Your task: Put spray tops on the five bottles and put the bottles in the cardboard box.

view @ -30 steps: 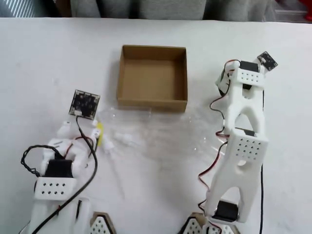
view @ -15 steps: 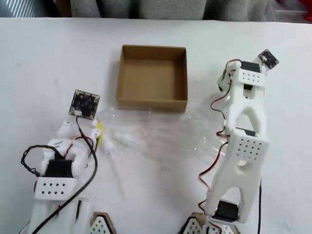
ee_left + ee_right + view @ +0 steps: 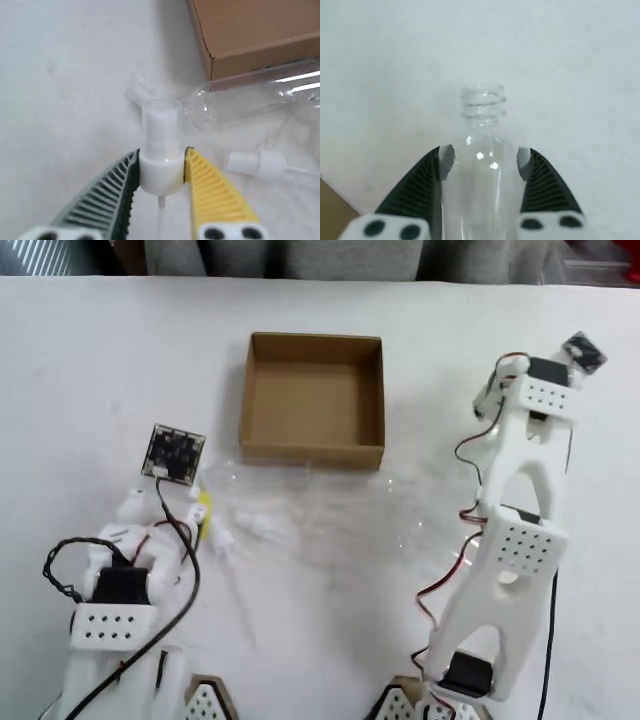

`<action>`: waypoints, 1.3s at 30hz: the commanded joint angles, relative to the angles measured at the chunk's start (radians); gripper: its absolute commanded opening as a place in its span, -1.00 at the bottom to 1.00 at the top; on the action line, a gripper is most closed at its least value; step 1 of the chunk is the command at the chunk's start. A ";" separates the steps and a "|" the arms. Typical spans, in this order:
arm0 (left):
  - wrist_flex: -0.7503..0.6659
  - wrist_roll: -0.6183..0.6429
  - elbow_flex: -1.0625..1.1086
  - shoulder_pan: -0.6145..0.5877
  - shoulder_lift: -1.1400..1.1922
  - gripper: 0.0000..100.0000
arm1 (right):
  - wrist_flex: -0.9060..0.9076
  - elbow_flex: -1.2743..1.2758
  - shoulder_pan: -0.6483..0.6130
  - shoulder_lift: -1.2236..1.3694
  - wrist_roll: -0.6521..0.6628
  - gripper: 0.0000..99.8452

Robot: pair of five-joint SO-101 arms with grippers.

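In the left wrist view my left gripper (image 3: 161,156) is shut on a white spray top (image 3: 160,145) with its dip tube hanging down, just above the table. Beyond it a clear bottle (image 3: 250,95) lies on its side against the cardboard box (image 3: 260,25), and a second spray top (image 3: 255,162) lies loose. My right gripper (image 3: 481,156) is shut on an upright clear bottle (image 3: 481,145) whose threaded neck is bare. From above, the box (image 3: 315,400) stands open and empty at the centre back, the left gripper (image 3: 198,515) sits at its front left, and the right arm (image 3: 530,400) is at its right.
Several clear bottles (image 3: 330,510) and loose spray tops (image 3: 225,538) lie scattered on the white table (image 3: 80,360) in front of the box. A corner of the box (image 3: 330,212) shows in the right wrist view. Free table spreads at the back left.
The right arm has swung to the right, away from the box, with the bottle in its gripper. The left arm has kept still.
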 commanded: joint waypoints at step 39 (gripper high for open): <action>-0.064 -0.012 0.000 -0.001 0.010 -0.80 | 0.302 0.353 -0.275 -0.915 0.221 -0.97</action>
